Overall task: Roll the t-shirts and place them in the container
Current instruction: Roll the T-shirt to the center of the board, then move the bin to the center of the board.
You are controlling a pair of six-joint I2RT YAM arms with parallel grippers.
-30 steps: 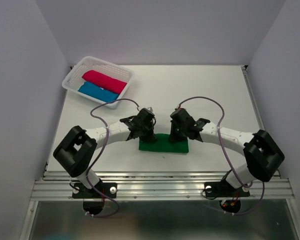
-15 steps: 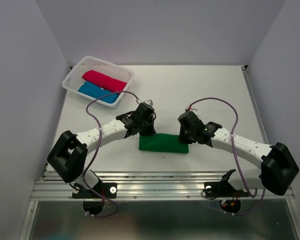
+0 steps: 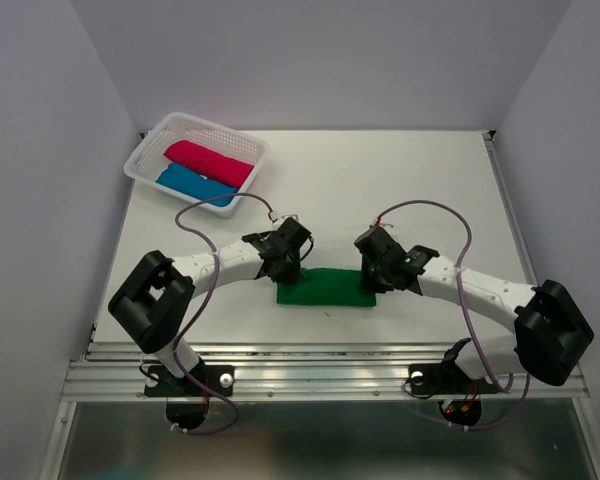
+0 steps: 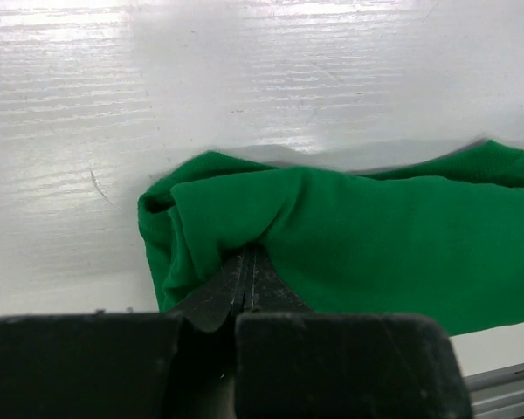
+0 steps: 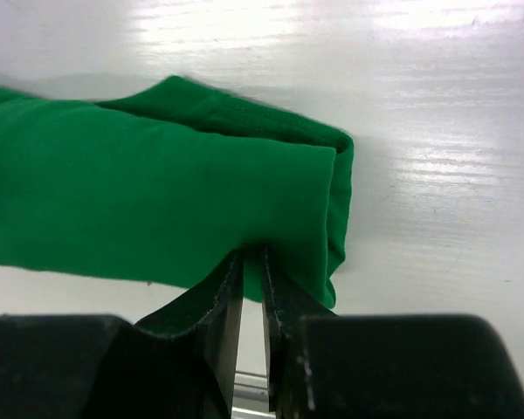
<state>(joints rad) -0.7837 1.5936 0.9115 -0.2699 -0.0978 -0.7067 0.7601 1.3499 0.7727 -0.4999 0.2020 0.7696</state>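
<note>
Green shirt: folded into a flat strip running left to right, lying on the table at its near middle, between the two arm ends.
Strip, left end: layers doubled over into a soft rounded fold; cloth puckers toward the fingertips there.
Strip, right end: squarer fold, with layered edges showing on the right side.
Left gripper: clenched, fingers pressed flat together with no gap, tips nipping a pucker of the green shirt at its left end.
Right gripper: at the strip's right end; fingers stand a narrow slit apart, with the cloth edge at the tips. Cannot tell whether it truly grips the cloth or just rests against it.
Basket: white lattice, at the far left corner of the table, well apart from both arms.
Pink shirt: rolled, lying in the basket on the far side.
Blue shirt: rolled, in the basket just beside the pink shirt, on the near side, the two touching along their length.
</note>
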